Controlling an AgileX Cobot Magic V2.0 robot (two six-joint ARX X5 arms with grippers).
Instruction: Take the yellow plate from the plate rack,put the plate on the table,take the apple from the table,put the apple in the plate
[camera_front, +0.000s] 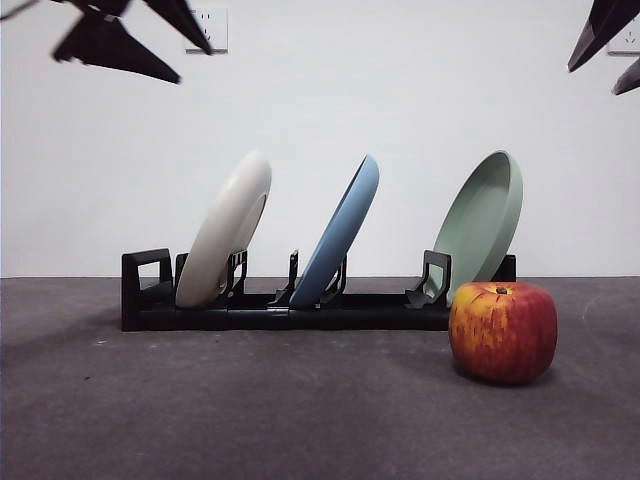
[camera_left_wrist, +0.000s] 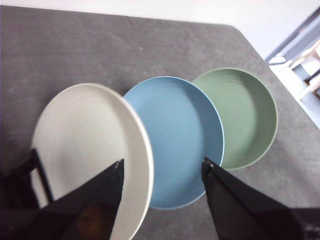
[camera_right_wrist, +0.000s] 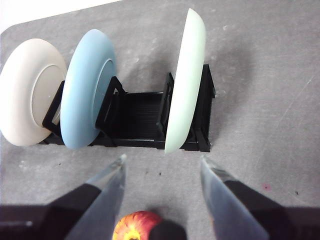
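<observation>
The yellow plate (camera_front: 228, 230) leans in the left slot of the black plate rack (camera_front: 290, 305), cream in colour. My left gripper (camera_front: 193, 65) hangs open high above it, apart from it. In the left wrist view the yellow plate (camera_left_wrist: 90, 145) lies partly under one jaw of the open left gripper (camera_left_wrist: 163, 162). The red apple (camera_front: 503, 331) stands on the table (camera_front: 250, 410) in front of the rack's right end. Above it, my right gripper (camera_front: 592, 80) is open and holds nothing. The right wrist view shows the apple (camera_right_wrist: 137, 227) just below the open right gripper (camera_right_wrist: 163, 159), and the rack (camera_right_wrist: 140, 115) beyond.
A light blue plate (camera_front: 340, 232) leans in the rack's middle slot and a sage green plate (camera_front: 483, 222) in its right slot. A white wall with a socket (camera_front: 208, 28) stands behind. The table's far corner and edge (camera_left_wrist: 250, 42) show in the left wrist view.
</observation>
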